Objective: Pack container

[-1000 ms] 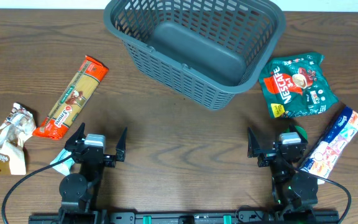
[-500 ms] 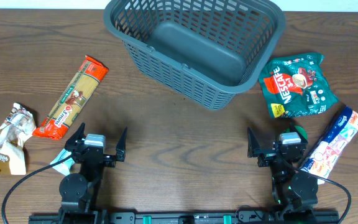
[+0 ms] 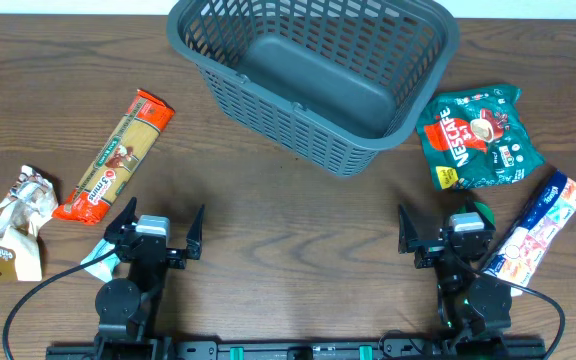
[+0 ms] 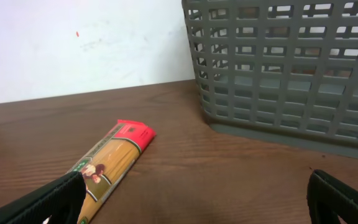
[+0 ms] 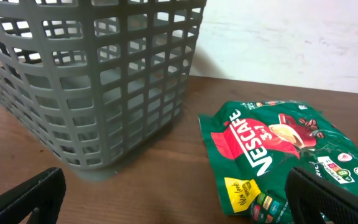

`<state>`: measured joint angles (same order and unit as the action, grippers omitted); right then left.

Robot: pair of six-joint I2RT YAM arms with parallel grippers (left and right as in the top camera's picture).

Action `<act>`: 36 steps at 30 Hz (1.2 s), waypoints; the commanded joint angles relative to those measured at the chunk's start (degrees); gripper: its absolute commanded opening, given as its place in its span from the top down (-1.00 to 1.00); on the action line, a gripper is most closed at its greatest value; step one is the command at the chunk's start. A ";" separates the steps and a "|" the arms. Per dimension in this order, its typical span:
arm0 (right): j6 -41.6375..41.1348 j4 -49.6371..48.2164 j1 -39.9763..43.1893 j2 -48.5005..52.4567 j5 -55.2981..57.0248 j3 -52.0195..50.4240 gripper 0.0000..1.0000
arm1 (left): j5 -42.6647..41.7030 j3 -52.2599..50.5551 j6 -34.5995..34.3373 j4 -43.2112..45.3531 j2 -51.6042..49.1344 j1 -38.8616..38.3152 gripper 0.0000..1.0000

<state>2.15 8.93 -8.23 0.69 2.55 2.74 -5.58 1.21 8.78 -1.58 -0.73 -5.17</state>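
Two grippers sit low at the near edge of the wooden table [image 3: 288, 215], both spread wide and both empty. The left gripper [image 3: 161, 218] has its dark fingers [image 4: 58, 198] splayed to the far corners of its wrist view, with wood and a spaghetti packet visible between them and nothing touching either pad. The right gripper [image 3: 445, 222] is equally wide; its fingers [image 5: 23, 198] also sit at the bottom corners of its own view and touch nothing.

The container [image 3: 318, 85] stands upright at the far middle of the table, turned at a slight angle, its solid base bare. It lies ahead of both grippers and well apart from them. In the left wrist view its lattice wall [image 4: 278, 68] fills the upper right; in the right wrist view the wall [image 5: 98, 74] fills the upper left.

A long spaghetti packet [image 3: 116, 155] lies flat and diagonal to the left of the container, its red end [image 4: 134, 132] pointing away from the left gripper. Farther left lies a white and brown packet [image 3: 13, 235]. A small pale blue wrapper [image 3: 96, 260] sits just beside the left arm.

A green Nescafe pouch [image 3: 478, 138] lies flat just right of the container, near its corner but apart from it in the right wrist view [image 5: 278, 162]. A long blue and pink packet [image 3: 536, 228] lies diagonal beside the right gripper.
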 commanded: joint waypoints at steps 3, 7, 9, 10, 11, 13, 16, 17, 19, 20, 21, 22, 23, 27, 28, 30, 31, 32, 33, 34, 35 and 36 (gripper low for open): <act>0.63 -0.15 -0.39 -0.37 -0.31 -0.28 -0.98 | -0.35 -0.98 -0.74 -2.01 0.50 -0.28 -0.97; 0.44 0.00 -0.39 -0.37 -1.57 -0.28 -0.98 | -0.35 -0.98 -0.72 -1.99 0.50 -0.28 -0.97; 0.46 0.04 -0.39 -0.37 -1.55 -0.28 -0.99 | -0.37 -0.98 -0.74 -1.33 0.50 -0.28 -0.97; 0.44 -0.13 -0.39 -0.37 -1.57 -0.28 -0.99 | -0.37 -0.98 -0.72 -1.33 0.50 -0.28 -0.97; 0.46 -0.70 -0.37 -0.37 -1.51 -0.31 -0.99 | -0.33 -0.98 -0.70 -1.33 0.50 -0.26 -0.97; -0.61 -1.33 -0.39 -0.37 -1.84 -0.28 -0.99 | -0.39 -0.98 -0.76 -0.72 0.50 -0.28 -0.97; -8.74 0.22 -0.37 -0.35 -2.71 -0.28 -0.99 | -0.39 -0.96 -1.70 -0.66 0.50 -0.28 -0.97; -10.43 0.17 -0.39 0.00 -3.63 -0.28 -0.98 | -0.35 -0.96 -4.02 -0.68 0.50 -0.28 -0.97; -11.85 -0.04 -0.37 0.83 -5.44 -0.26 -0.99 | -0.33 -0.94 -6.62 -0.72 0.50 -0.28 -0.97; -11.85 -0.13 -0.37 1.36 -6.80 -0.24 -0.98 | -0.35 -0.92 -7.85 -0.74 0.50 -0.28 -0.97; -11.93 -0.15 -0.37 1.81 -7.96 -0.15 -0.98 | -0.35 -0.70 -9.03 -0.81 0.50 -0.28 -0.97; -12.04 -0.13 -0.37 2.32 -9.25 0.13 -0.99 | -0.22 0.00 -9.92 -1.55 0.50 -0.28 -0.97; -12.72 -0.11 -0.37 2.78 -10.29 0.52 -0.99 | 0.22 0.96 -10.95 -2.43 0.44 -0.28 -0.97; -15.91 3.78 -0.37 5.75 -11.41 4.57 -0.98 | 0.31 8.81 -15.45 -10.10 -1.99 -0.26 -0.97; -15.89 5.86 -0.37 7.06 -11.39 6.45 -0.98 | 0.31 11.43 -16.46 -12.85 -3.19 -0.26 -0.97; -15.85 10.43 -0.37 9.94 -11.37 10.71 -0.99 | 0.28 17.55 -17.29 -18.84 -6.71 -0.28 -0.97; -15.85 12.72 -0.37 11.50 -11.37 13.14 -0.98 | 0.28 20.48 -17.27 -21.46 -8.63 -0.28 -0.97; -15.85 14.88 -0.37 13.05 -11.34 15.61 -0.99 | 0.28 23.56 -17.27 -24.15 -10.73 -0.28 -0.97; -15.82 17.40 -0.37 14.99 -11.37 18.78 -0.99 | 0.28 27.28 -17.27 -27.34 -13.29 -0.28 -0.97; -15.82 19.63 -0.37 16.68 -11.37 21.57 -0.99 | 0.28 30.67 -17.27 -30.23 -15.72 -0.28 -0.97; -15.82 22.58 -0.37 18.80 -11.37 25.07 -0.98 | 0.28 34.07 -17.27 -33.22 -18.12 -0.28 -0.97; -15.82 25.53 -0.37 20.70 -11.39 28.20 -0.98 | 0.28 37.57 -17.27 -36.33 -20.65 -0.26 -0.97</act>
<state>-12.64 31.18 -8.23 17.58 -8.10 23.59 -5.56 30.87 -7.03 -34.04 -16.08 -5.17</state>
